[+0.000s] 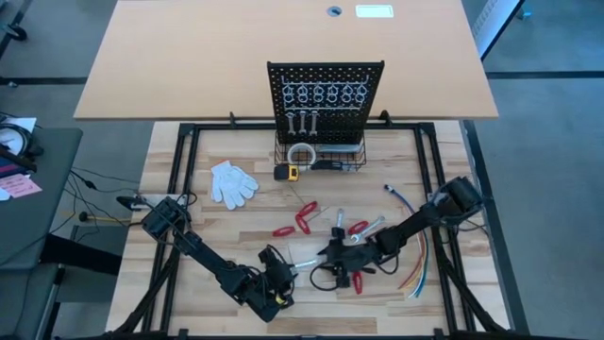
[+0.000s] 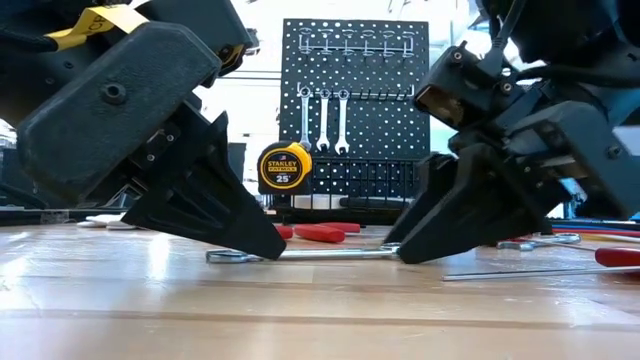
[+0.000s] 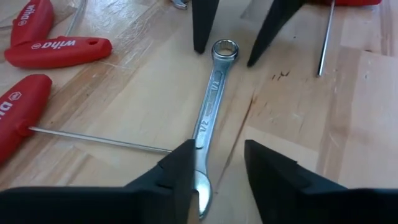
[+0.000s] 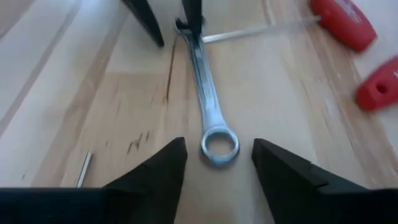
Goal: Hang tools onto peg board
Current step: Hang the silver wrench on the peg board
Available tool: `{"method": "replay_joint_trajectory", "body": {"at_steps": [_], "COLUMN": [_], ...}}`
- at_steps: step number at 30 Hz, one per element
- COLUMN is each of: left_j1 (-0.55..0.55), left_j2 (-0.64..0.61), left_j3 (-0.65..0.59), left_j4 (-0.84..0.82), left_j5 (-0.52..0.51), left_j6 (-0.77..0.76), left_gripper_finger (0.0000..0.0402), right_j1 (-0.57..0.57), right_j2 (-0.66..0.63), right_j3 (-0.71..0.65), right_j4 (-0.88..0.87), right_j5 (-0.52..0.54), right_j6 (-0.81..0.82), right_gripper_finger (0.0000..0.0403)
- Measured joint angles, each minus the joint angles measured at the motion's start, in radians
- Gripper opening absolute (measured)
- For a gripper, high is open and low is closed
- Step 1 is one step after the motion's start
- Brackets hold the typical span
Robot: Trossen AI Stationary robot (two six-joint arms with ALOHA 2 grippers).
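A slim silver wrench (image 3: 211, 99) lies flat on the table between my two grippers. My left gripper (image 3: 217, 155) is open, low over the table, its fingers on either side of the wrench's open-jaw end (image 3: 202, 190). My right gripper (image 4: 217, 149) is open, facing it, its fingers on either side of the ring end (image 4: 219, 146) without touching. The black peg board (image 1: 326, 94) stands at the far side with wrenches (image 1: 302, 121) hanging on it. Several red-handled tools (image 1: 307, 217) lie on the table. My left gripper has one finger (image 3: 183, 177) right at the wrench's open-jaw end (image 3: 200, 180), slanting down from the table's left side. I cannot tell whether it touches the wrench. The wrench lies flat on the table.
A wire basket (image 1: 321, 159) at the board's foot holds a white tape roll (image 1: 302, 153); a yellow tape measure (image 1: 288, 172) stands in front of it. A white glove (image 1: 231, 182) lies far left. Coloured wires (image 1: 415, 264) lie at the right. Thin steel rods (image 3: 99, 140) lie near the wrench.
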Motion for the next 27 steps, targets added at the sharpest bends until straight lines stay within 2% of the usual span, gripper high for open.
{"method": "replay_joint_trajectory", "body": {"at_steps": [3,5,13,18,22,27], "left_j1": [0.0,0.0,0.0,0.0,0.005,0.017], "left_j2": [0.0,0.0,0.0,0.0,0.0,0.0], "left_j3": [0.0,0.0,0.0,0.01,0.056,0.068], "left_j4": [0.0,0.0,0.008,0.095,0.101,0.088], "left_j5": [0.001,0.004,-0.009,-0.029,-0.04,-0.041], "left_j6": [-0.003,-0.003,0.006,0.141,0.263,0.316], "left_gripper_finger": [0.0153,0.0157,0.0157,0.0157,0.0157,0.0157], "right_j1": [0.005,0.014,0.013,0.021,0.039,0.058], "right_j2": [0.045,0.048,0.033,0.035,0.037,0.038], "right_j3": [0.003,0.004,0.005,0.002,0.03,0.084], "right_j4": [0.038,0.025,-0.017,-0.001,-0.006,-0.072], "right_j5": [0.002,0.007,-0.008,-0.004,0.002,-0.001], "right_j6": [-0.024,-0.027,-0.042,-0.06,-0.105,-0.145], "right_gripper_finger": [0.0209,0.0193,0.0086,0.0084,0.0083,0.0069]}}
